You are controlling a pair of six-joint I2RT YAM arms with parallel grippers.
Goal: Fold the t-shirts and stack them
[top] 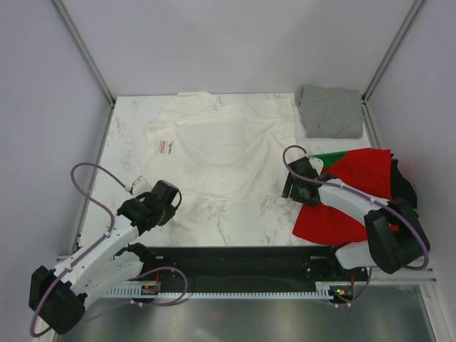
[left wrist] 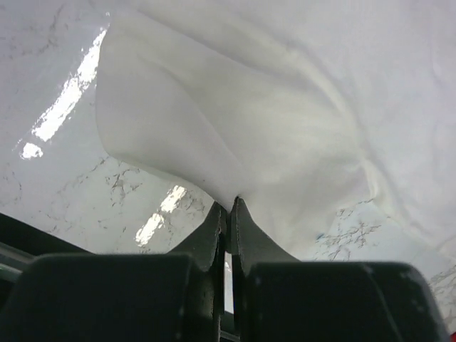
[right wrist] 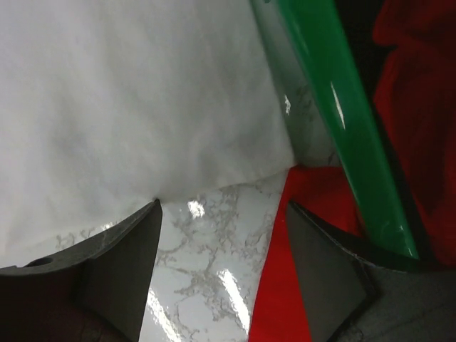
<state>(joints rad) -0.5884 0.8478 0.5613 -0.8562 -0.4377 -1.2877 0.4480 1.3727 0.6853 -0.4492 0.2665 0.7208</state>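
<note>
Left fingers [left wrist: 212, 229] apparently around white t-shirt [left wrist: 285, 135]

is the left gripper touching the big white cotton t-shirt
Touching. The left wrist view shows the left gripper with its jaws closed on a pinched edge of the large white cotton t-shirt.

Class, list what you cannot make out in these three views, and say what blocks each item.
Red logo on the white t-shirt: top view, too small to read.
Green crate: top view, mostly covered by the red t-shirt; right wrist view shows only a rim strip.
Black garment: top view, mostly under the red t-shirt; kind unclear.
Left gripper: left wrist view, shut fingers hide how much cloth they pinch.
</note>
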